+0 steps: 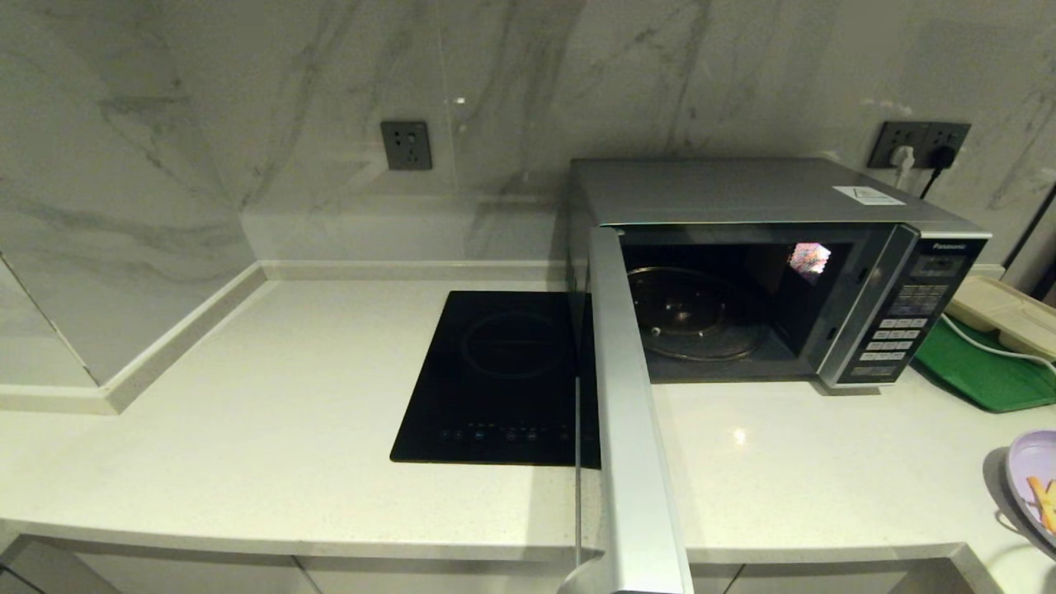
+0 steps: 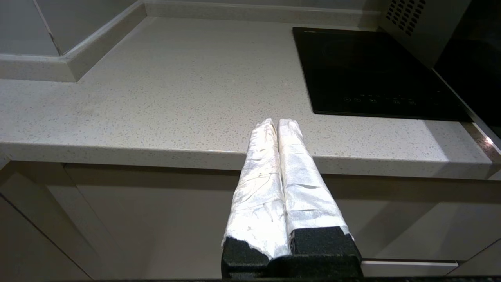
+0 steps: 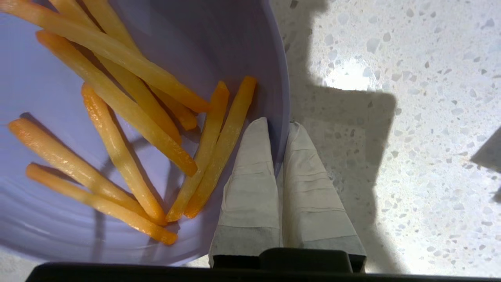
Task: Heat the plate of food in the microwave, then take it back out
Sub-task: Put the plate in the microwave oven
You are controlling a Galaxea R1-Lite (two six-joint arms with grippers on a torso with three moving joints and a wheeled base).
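- Pale speckled stone is forming the bench point(image 1: 289, 396) in front of me, running back to a grey-veined marble wall point(image 1: 247, 99) that is turning a corner on my left.
- A flat black cooktop point(image 1: 503, 375) is lying flush in the bench, just beside the microwave point(image 1: 742, 194), which is standing at the back right.
- The microwave's door point(image 1: 631, 429) is swinging wide open toward me, reaching out over the bench edge and screening the cooktop's right side; inside, the glass turntable point(image 1: 689, 313) is sitting bare.
- Right of the microwave, a beige compartment tray point(image 1: 1002, 313) is resting on a green flat tray point(image 1: 982, 367), with a white cable crossing them.
- Wall sockets are showing: one socket point(image 1: 406, 145) above the cooktop, and a double socket point(image 1: 917, 144) with plugs in it behind the microwave.
- The plate of food point(image 3: 58, 156) is sitting at the bench's far right front corner, well apart from the microwave, with orange-yellow sticks lying across it.
- My right claw point(image 3: 278, 127) is pinching the plate's rim, one finger inside against the fries, the other outside over the bench.
- My left claw point(image 2: 277, 124) is pointing forward at the bench's front edge, left of the cooktop, fingers pressed together on nothing.
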